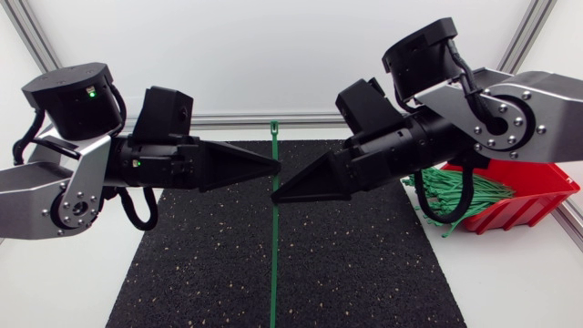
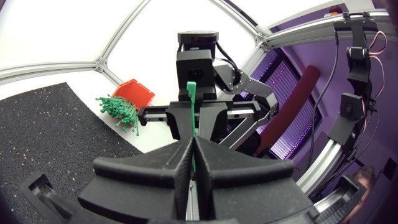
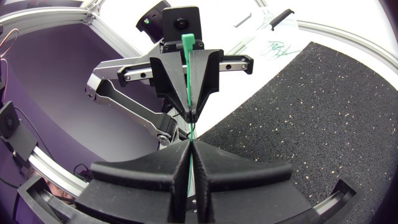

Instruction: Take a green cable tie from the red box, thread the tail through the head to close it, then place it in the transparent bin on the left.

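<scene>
1. Green cable tie (image 1: 273,237): a single straight strip held up off the black mat (image 1: 364,273), running down the mat's middle in the head view, square head end toward the far edge.
2. Left gripper (image 1: 271,169): fingers pressed fully together, pinching the strip from both sides, on the part nearer its head.
3. Right gripper (image 1: 277,192): fingers likewise closed flat on the strip, just beside the left tips on the tail side. Tips pointed at each other, almost touching.
4. Long tail hanging free past both grips, toward the mat's near edge.
5. Red box (image 1: 533,211): on the white table (image 1: 510,282) at the mat's right edge, well apart from the held tie.
6. Heap of spare ties (image 1: 451,196): spilling over the box's open front onto the mat's corner.
7. Right arm (image 1: 510,109): stretched across above the box, hiding its far part and some of the heap.
</scene>
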Tool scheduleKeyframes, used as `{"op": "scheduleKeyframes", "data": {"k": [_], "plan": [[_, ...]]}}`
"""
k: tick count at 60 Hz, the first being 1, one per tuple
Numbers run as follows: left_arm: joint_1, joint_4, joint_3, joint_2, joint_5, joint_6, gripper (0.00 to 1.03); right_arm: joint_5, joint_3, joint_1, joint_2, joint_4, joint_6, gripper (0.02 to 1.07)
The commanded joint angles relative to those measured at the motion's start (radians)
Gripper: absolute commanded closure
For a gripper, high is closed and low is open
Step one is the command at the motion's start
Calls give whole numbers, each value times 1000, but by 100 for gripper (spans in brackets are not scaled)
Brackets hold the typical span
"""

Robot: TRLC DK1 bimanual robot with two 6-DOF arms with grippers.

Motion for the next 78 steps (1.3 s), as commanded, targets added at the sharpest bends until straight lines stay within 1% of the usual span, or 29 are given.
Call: {"op": "scheduleKeyframes", "data": {"k": [1,11,14,16,19,21,22,50,70,71,75,78], "plan": [[2,16,25,15,4,-17,99,3,-20,13,-1,3,-17,102],[-2,16,25,13,4,-17,99,3,-17,7,-4,3,-17,102],[-2,16,25,13,4,-17,98,3,-18,4,-6,3,-17,102],[0,16,27,13,4,-19,90,3,-18,2,-6,3,-17,102],[2,16,27,13,4,-19,70,3,-18,1,-7,3,-17,102],[2,16,28,12,4,-19,62,3,-18,1,-6,3,-17,102],[2,16,28,12,4,-19,61,3,-20,1,-6,3,-17,102],[34,18,85,15,4,-45,60,11,-24,1,-6,5,-20,102],[32,18,91,41,4,-45,61,23,-24,2,-7,8,-26,102],[32,18,91,42,4,-45,62,23,-24,2,-7,8,-26,102],[32,18,97,52,4,-46,75,23,-24,5,-9,8,-26,102],[32,18,99,53,4,-46,81,24,-26,7,-9,8,-26,102]]}}
